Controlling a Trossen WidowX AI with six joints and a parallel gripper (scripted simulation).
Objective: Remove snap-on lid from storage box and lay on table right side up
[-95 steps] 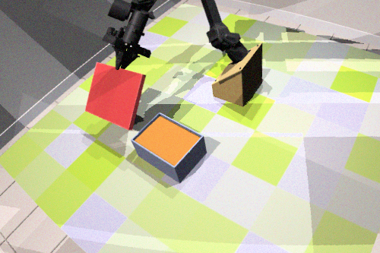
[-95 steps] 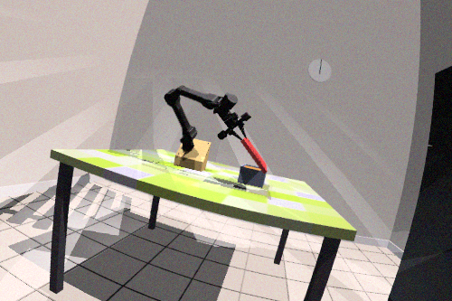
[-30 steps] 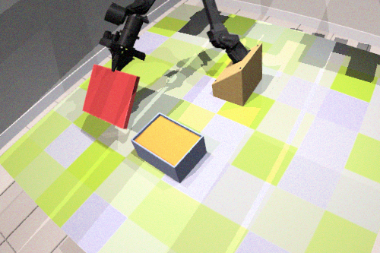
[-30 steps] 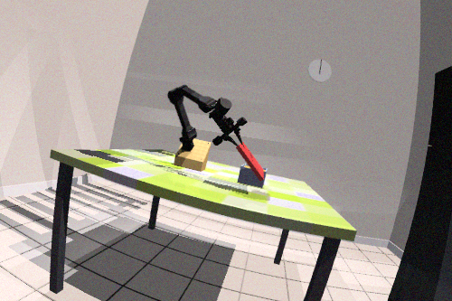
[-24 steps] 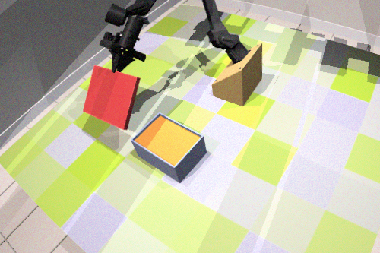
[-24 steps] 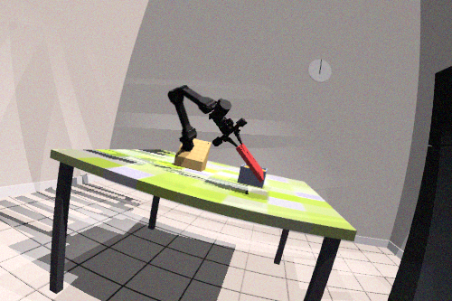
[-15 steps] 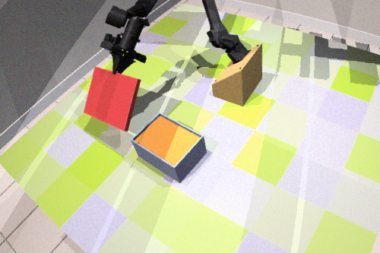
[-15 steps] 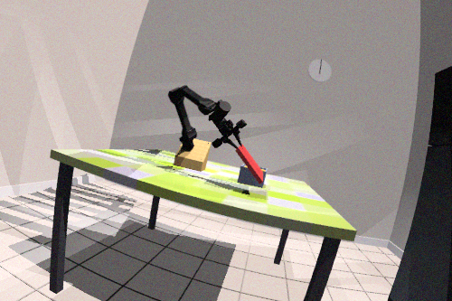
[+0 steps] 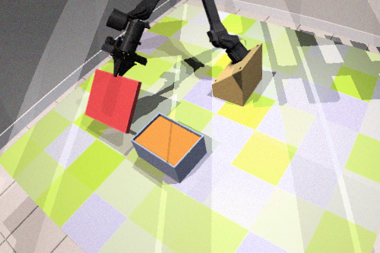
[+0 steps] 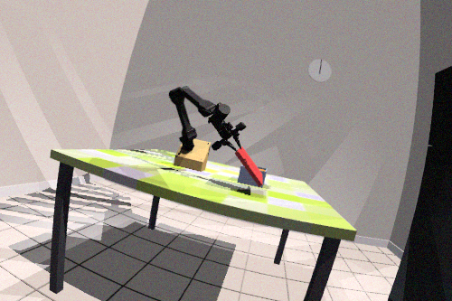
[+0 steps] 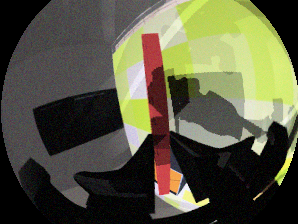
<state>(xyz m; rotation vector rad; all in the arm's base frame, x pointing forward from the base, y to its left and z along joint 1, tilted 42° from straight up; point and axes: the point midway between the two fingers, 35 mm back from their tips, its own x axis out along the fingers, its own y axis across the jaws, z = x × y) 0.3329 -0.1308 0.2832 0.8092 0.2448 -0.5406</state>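
Above checkered table [image 9: 266, 165], red lid [image 9: 112, 100] tilted, top edge clamped in tool [image 9: 118, 73], beside open box [image 9: 169, 146].

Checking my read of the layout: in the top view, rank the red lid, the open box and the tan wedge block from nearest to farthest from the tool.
1. Red lid: clamped by its upper edge in the tool.
2. Open box: below and to the right of the lid.
3. Tan wedge block: far right, under the arm's base.

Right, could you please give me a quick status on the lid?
Gripper shut on red lid, gripping its top edge. Lid tilted, hanging beside the open box, not yet flat. Nothing in the way.
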